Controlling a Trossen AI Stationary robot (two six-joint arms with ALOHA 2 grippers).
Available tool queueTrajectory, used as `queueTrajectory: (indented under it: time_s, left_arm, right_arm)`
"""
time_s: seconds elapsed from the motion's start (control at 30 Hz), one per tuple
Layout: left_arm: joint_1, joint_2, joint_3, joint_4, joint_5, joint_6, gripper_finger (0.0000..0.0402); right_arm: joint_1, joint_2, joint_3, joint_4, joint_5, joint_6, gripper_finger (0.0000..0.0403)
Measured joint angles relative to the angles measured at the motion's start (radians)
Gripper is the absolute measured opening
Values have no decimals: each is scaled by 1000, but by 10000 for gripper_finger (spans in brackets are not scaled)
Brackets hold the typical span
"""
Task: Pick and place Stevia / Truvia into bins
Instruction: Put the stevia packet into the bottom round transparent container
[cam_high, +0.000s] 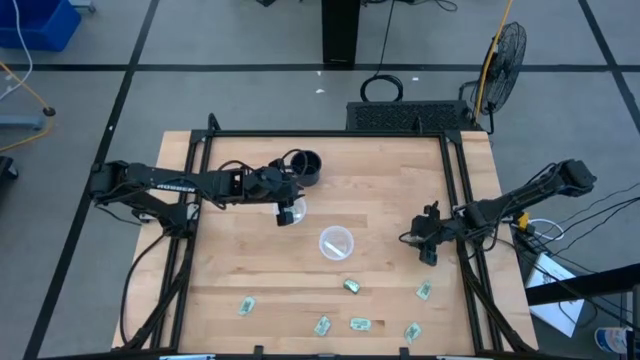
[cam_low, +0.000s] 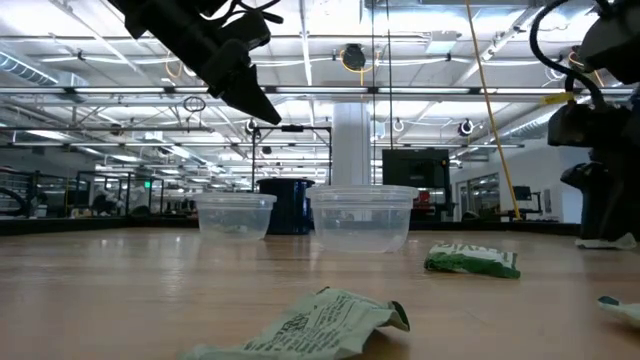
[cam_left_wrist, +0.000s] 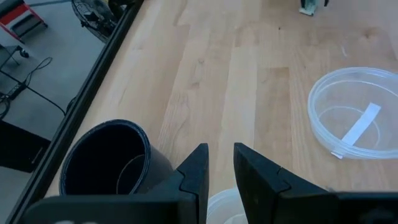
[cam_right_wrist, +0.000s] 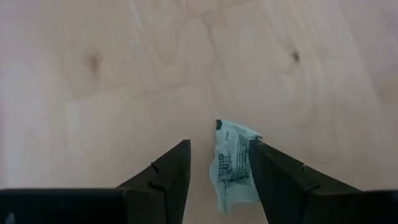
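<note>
On the left of the wooden counter (cam_high: 380, 190), the left gripper (cam_high: 288, 211) hangs over one clear bin (cam_high: 294, 213), just beside the black mug (cam_high: 306, 166); its fingers (cam_left_wrist: 194, 171) stand a narrow gap apart with nothing between them, and the wrist view shows the mug's rim and that bin's whitish rim close below. The second bin (cam_high: 336, 242) stands apart near the counter's middle, with a white strip lying in it (cam_left_wrist: 362, 124). Along the near edge lie loose Stevia packets: one at the left (cam_high: 245, 306), one crumpled dark-green packet (cam_high: 352, 286) just in front of the middle bin, two together (cam_high: 322, 325) and (cam_high: 360, 324), then one (cam_high: 412, 331) and one farther right (cam_high: 424, 290). From the low view, a packet lies flat in the foreground (cam_low: 320, 325) and another sits beside the bins (cam_low: 470, 261). At the right, the right gripper (cam_high: 428, 250) is down at the counter, its fingers (cam_right_wrist: 166, 177) spread, with a green-and-white packet (cam_right_wrist: 233, 165) lying between them against the one finger, not pinched.
</note>
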Motion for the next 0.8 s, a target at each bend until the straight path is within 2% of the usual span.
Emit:
queueTrajectory:
  time_s: [0.13, 0.23, 0.33, 0.47, 0.6, 0.8]
  left_arm:
    - [0, 0, 0, 0, 2, -11, 81]
    - [0, 0, 0, 0, 3, -20, 81]
    - [0, 0, 0, -1, 2, -20, 81]
    - [0, 0, 0, -2, 2, -21, 81]
    - [0, 0, 0, -2, 2, -22, 81]
    - [0, 0, 0, -1, 2, -22, 81]
  right_arm:
    - [0, 0, -11, -11, 102, -49, 155]
    - [0, -1, -51, 44, 127, -71, 148]
    - [0, -3, -107, 127, 144, -68, 124]
    - [-1, -1, -148, 244, 136, -36, 71]
    - [-1, 1, -141, 304, 140, -95, 13]
    - [-1, 1, -29, 340, 224, -200, 11]
